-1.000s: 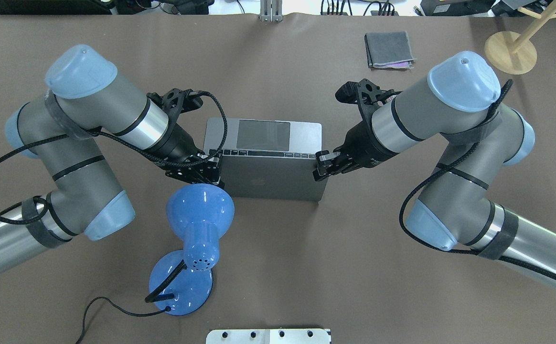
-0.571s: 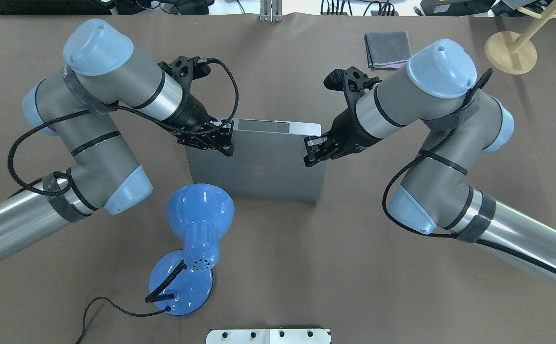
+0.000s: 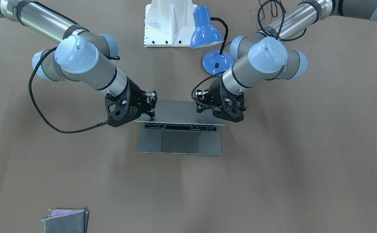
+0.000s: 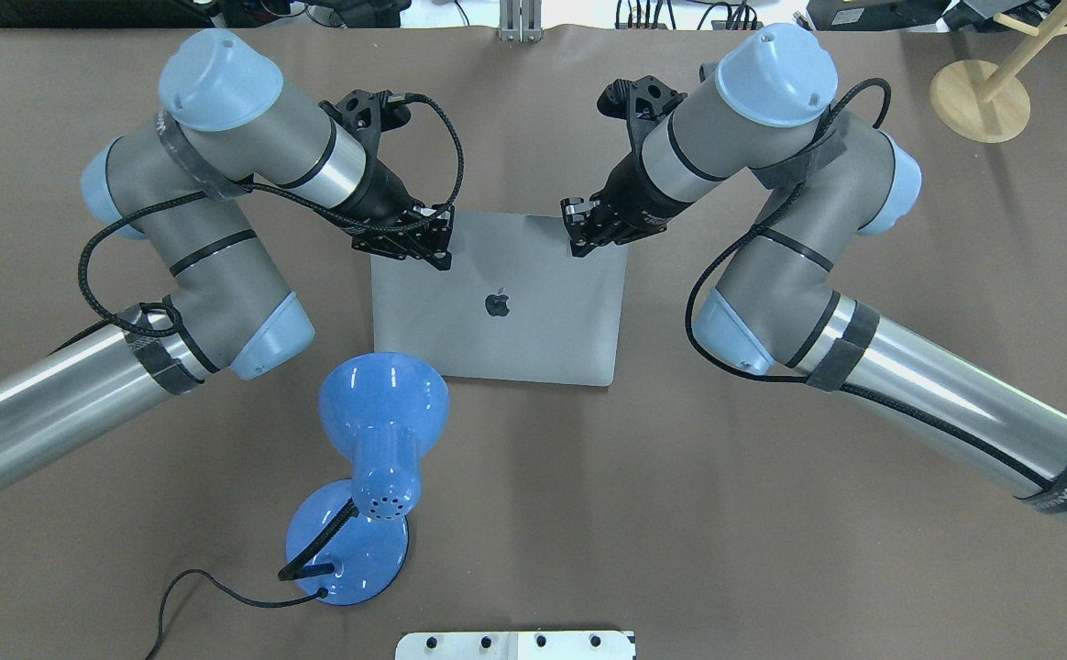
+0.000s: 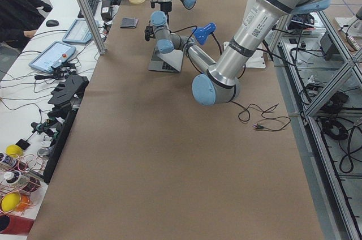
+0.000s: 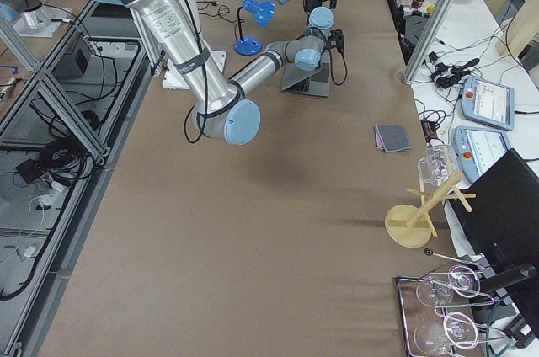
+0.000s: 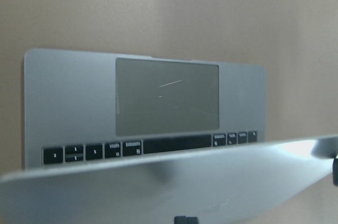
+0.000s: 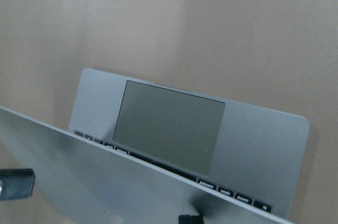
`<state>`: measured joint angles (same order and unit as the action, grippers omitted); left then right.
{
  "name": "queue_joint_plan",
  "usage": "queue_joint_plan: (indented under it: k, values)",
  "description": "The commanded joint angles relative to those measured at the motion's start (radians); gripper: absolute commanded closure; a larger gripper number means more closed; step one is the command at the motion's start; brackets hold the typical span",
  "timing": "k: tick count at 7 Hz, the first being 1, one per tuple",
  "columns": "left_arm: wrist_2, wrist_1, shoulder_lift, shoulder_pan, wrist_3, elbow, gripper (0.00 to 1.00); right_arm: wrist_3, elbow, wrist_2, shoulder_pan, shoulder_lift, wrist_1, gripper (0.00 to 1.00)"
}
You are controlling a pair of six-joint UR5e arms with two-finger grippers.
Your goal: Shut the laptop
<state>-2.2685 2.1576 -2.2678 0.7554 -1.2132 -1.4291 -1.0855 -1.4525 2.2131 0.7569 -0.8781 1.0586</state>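
Observation:
The space-grey laptop [image 4: 497, 316] lies mid-table with its lid tipped far down over the base, apple logo facing up. In the front-facing view the lid [image 3: 178, 114] still stands a little above the base, leaving one key row and the trackpad [image 3: 179, 141] showing. The wrist views show the same gap, with the trackpad [image 7: 167, 96] [image 8: 168, 124] beyond the blurred lid edge. My left gripper [image 4: 445, 240] [image 3: 199, 103] rests on the lid's back at its left top corner with fingers shut. My right gripper [image 4: 575, 231] [image 3: 152, 104] rests likewise at the right top corner.
A blue desk lamp [image 4: 378, 431] stands just left of the laptop's hinge side, its shade close to the lid corner. A folded grey cloth [image 3: 65, 220] lies far across the table. A wooden stand [image 4: 980, 99] is at the far right. A white mount plate [image 4: 515, 644] sits at the near edge.
Both grippers have moved forward, away from the robot, and the lid has swung down with them. In the overhead view the keyboard and trackpad are now covered by the lid.

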Motion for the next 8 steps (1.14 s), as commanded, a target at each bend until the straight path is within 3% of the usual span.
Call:
queue_joint_plan:
  k: [1, 2, 3, 4, 8]
  values:
    - [0.071, 0.048, -0.080, -0.005, 0.000, 0.138, 1.00, 0.003, 0.104, -0.035, 0.006, 0.057, -0.002, 1.00]
    - [0.140, 0.097, -0.108, -0.022, 0.000, 0.210, 1.00, 0.003, 0.156, -0.047, 0.006, 0.082, -0.027, 1.00]
    - [0.220, 0.125, -0.108, -0.056, 0.035, 0.246, 1.00, 0.001, 0.263, -0.068, 0.002, 0.097, -0.151, 1.00]
    - [0.266, 0.125, -0.110, -0.073, 0.061, 0.269, 1.00, 0.001, 0.318, -0.070, -0.001, 0.111, -0.190, 1.00]
    - [0.251, 0.126, -0.136, -0.070, 0.046, 0.273, 1.00, -0.019, 0.356, -0.081, -0.012, 0.166, -0.178, 1.00]
